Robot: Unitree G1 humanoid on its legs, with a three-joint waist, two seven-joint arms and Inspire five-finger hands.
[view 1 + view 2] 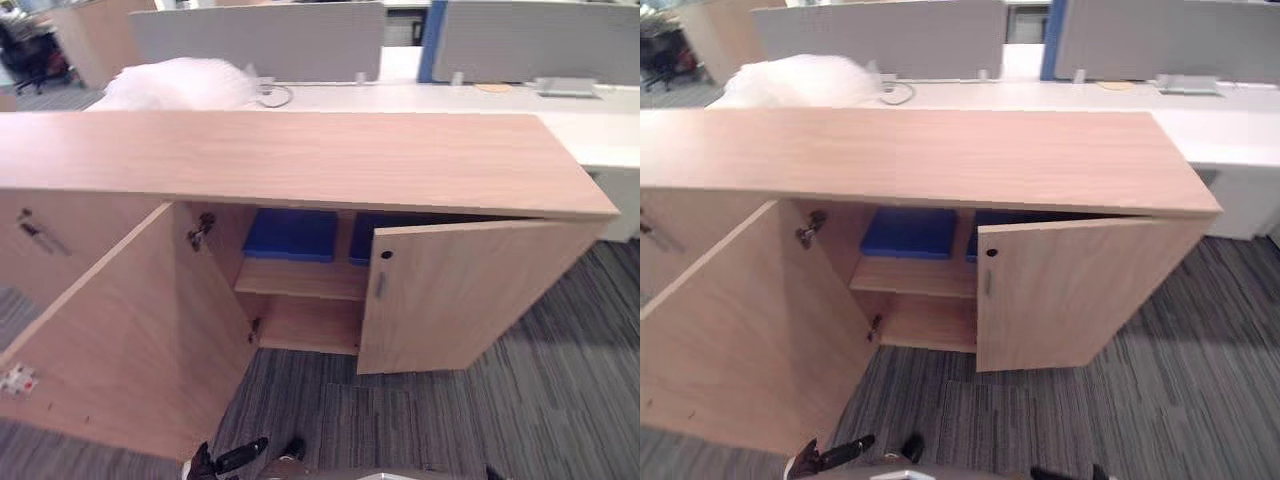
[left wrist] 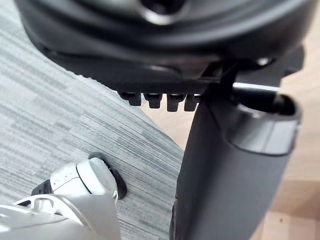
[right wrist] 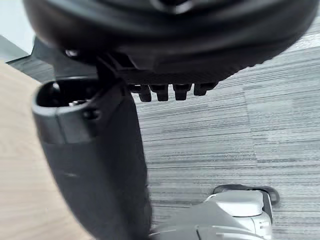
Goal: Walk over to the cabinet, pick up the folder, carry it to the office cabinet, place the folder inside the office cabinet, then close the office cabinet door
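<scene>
- The folder (image 1: 291, 235) lay flat on the upper shelf (image 1: 300, 282) inside the cabinet (image 1: 300, 160), toward the left of the opening. A second blue item (image 1: 362, 240) lay just beside it, half hidden by the right door (image 1: 450, 295).
- It looked like a thin, plain blue slab with squared corners. Whether it was one folder or a small stack was hard to tell in the shadow.
- It would probably be light and fairly stiff, with a smooth cover likely to slip. The best hold looked like its front edge, thumb above and fingers below, sliding it out along the shelf.
- Both doors stood open, the left door (image 1: 120, 340) swung wide.
- The left hand (image 2: 230, 170) hung low over the carpet, its fingers (image 2: 160, 100) loose and holding nothing.
- The right hand (image 3: 95, 165) hung likewise, its fingers (image 3: 170, 91) slack and empty.
</scene>
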